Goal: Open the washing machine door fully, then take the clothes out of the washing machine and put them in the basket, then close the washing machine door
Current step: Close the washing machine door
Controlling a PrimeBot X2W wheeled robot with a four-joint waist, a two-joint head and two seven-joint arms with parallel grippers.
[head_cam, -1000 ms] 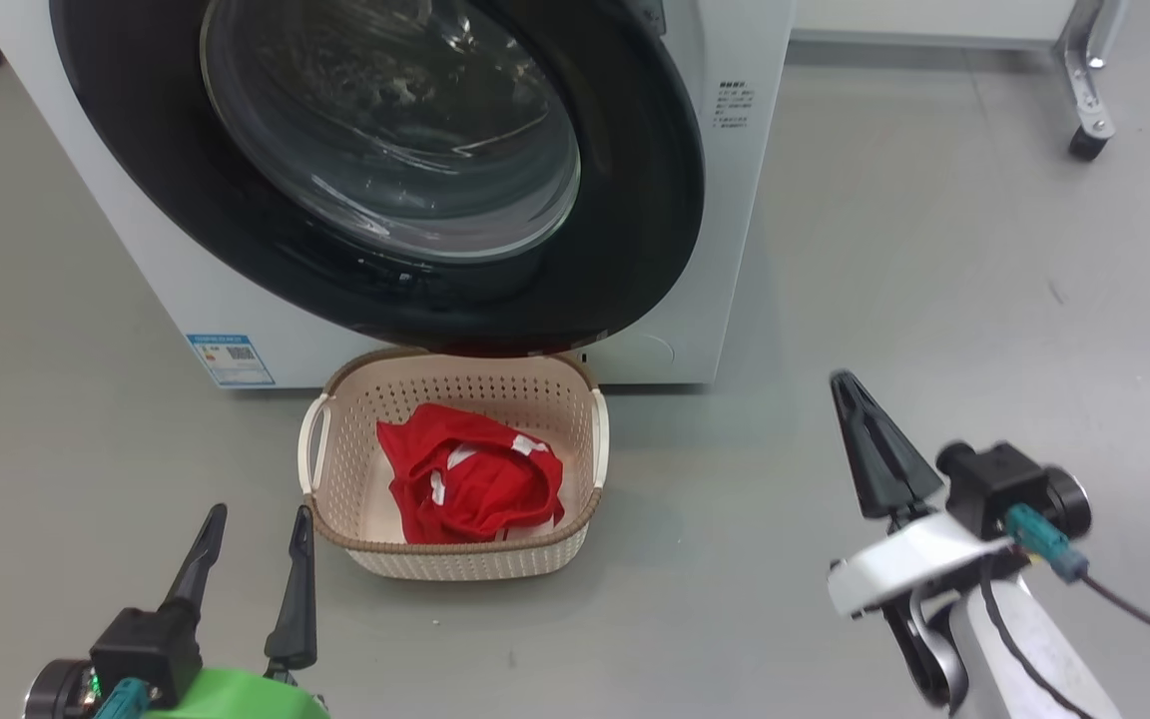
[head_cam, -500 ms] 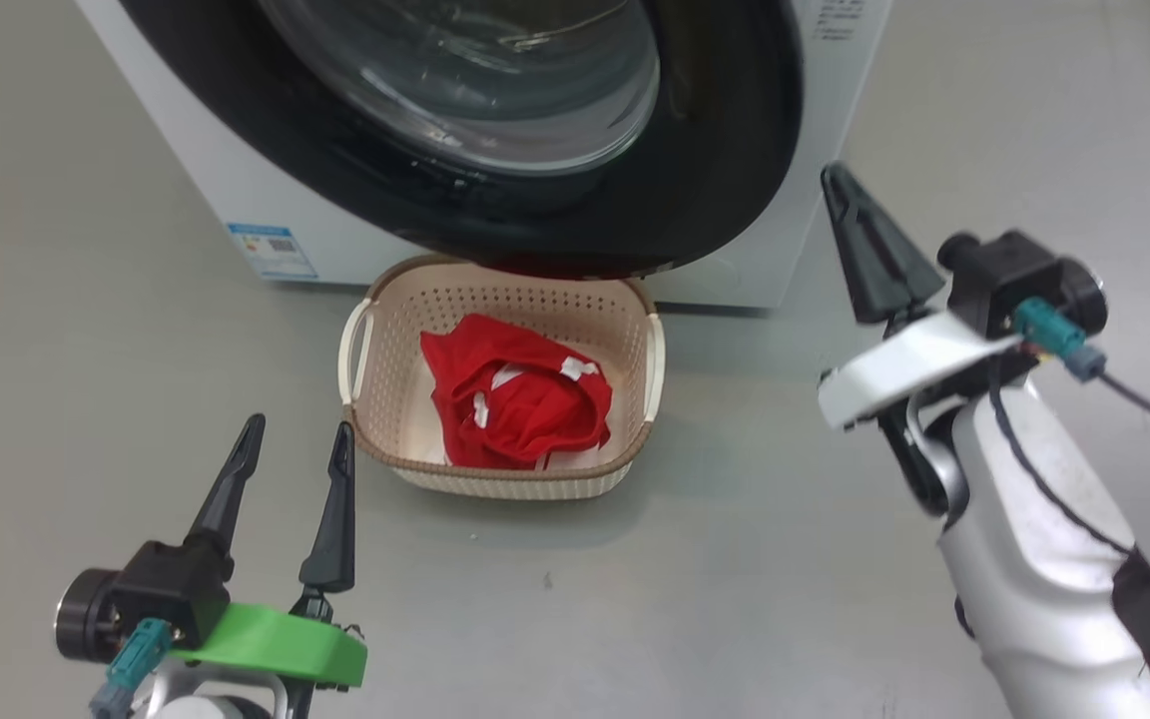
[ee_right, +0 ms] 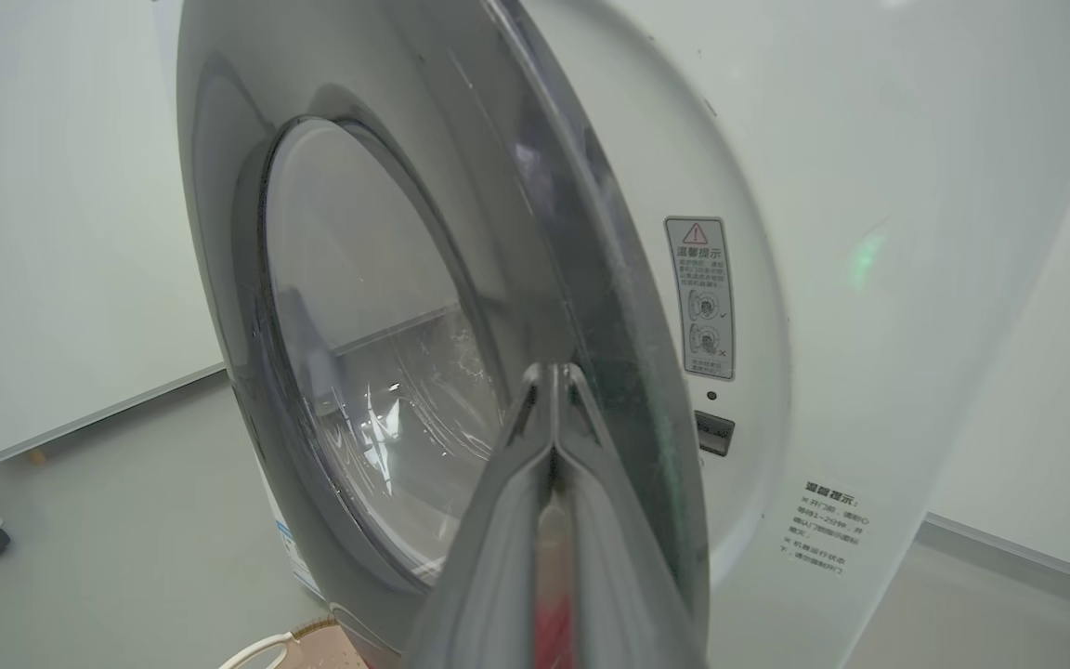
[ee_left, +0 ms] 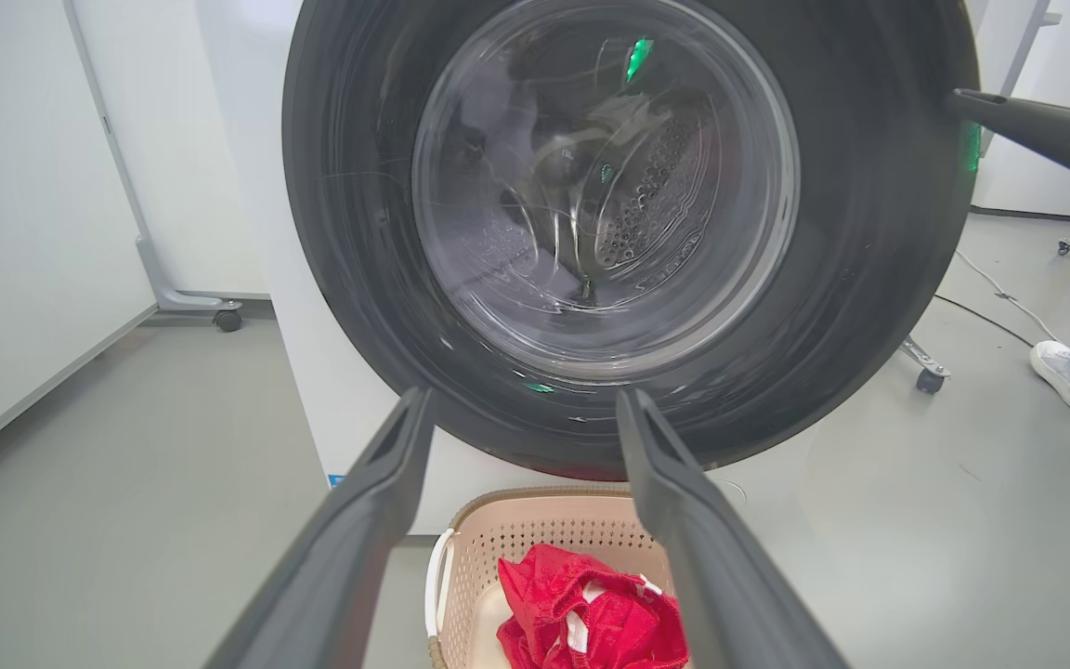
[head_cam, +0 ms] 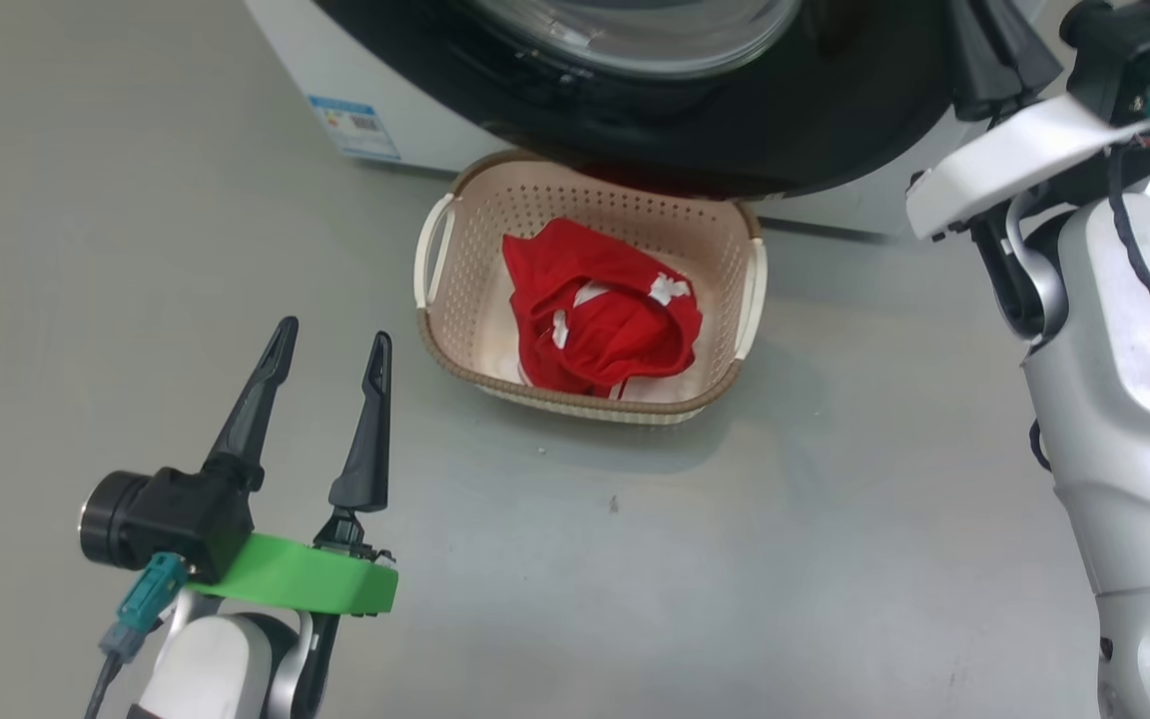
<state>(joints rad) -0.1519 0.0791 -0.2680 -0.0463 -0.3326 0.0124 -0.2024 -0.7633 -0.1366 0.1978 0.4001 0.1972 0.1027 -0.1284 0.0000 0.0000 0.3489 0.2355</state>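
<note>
Head view: basket (head_cam: 585, 195) on floor (head_cam: 735, 559) just before washer (head_cam: 385, 90), under lower rim of door (head_cam: 735, 150); red garment (head_cam: 600, 320) inside basket; left gripper (head_cam: 333, 333) near basket's left, fingers spread, empty. Right wrist view: right gripper (ee_right: 554, 372) fingers pressed together, tips at door edge; door slightly off washer front.

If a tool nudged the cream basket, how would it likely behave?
The basket is perforated plastic holding a red garment, so probably light. On the smooth grey floor it would likely slide rather than tip, being wide and low.
</note>
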